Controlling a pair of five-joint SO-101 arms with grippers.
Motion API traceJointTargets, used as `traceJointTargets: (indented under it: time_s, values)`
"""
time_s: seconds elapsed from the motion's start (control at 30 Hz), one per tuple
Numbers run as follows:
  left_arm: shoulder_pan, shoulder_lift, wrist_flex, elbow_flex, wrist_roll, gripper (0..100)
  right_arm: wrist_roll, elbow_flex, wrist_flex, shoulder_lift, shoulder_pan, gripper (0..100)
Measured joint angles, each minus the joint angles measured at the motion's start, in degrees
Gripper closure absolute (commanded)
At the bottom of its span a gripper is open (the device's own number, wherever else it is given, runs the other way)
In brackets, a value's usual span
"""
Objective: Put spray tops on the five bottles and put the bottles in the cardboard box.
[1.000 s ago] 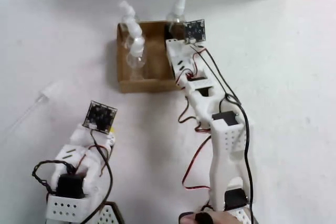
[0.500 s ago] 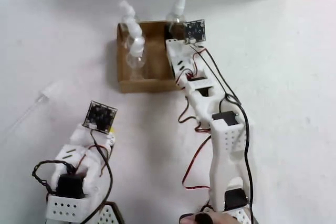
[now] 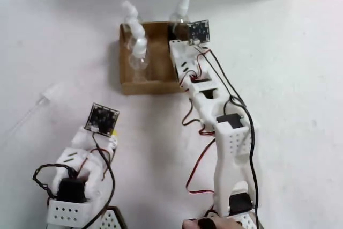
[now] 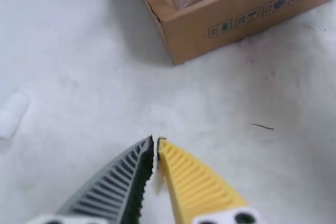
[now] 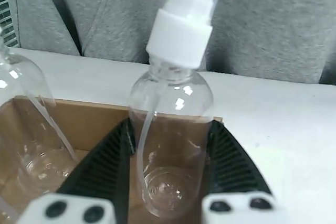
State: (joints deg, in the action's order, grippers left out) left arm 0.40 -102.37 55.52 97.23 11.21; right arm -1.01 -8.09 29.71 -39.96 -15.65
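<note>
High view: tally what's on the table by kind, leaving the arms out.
Cardboard box: 1
Bottles with spray tops: 4 that can be told apart, all at the box; they overlap, so more may be hidden
Loose spray top: 1
Total: 6

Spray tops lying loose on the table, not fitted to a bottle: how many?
1. The loose spray top lies on the table, left of the cardboard box in the high view, its dip tube trailing away. Others may be hidden.
</note>
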Motion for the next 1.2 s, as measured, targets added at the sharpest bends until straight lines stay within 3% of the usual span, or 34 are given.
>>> traceJointTargets:
  time_s: [0.4, 0.67, 1.2]
  values:
    - [0.0, 0.0, 0.0, 0.0, 0.0, 98, 0.0, 0.0, 0.0, 0.0, 0.0, 97.4]
    - [0.0, 0.0, 0.0, 0.0, 0.0, 98, 0.1, -1.1, 0.4, 0.0, -0.2, 79.6]
    - [0.0, 0.0, 0.0, 0.0, 0.0, 98, 0.0, -2.2, -0.1, -0.1, -0.1, 78.7]
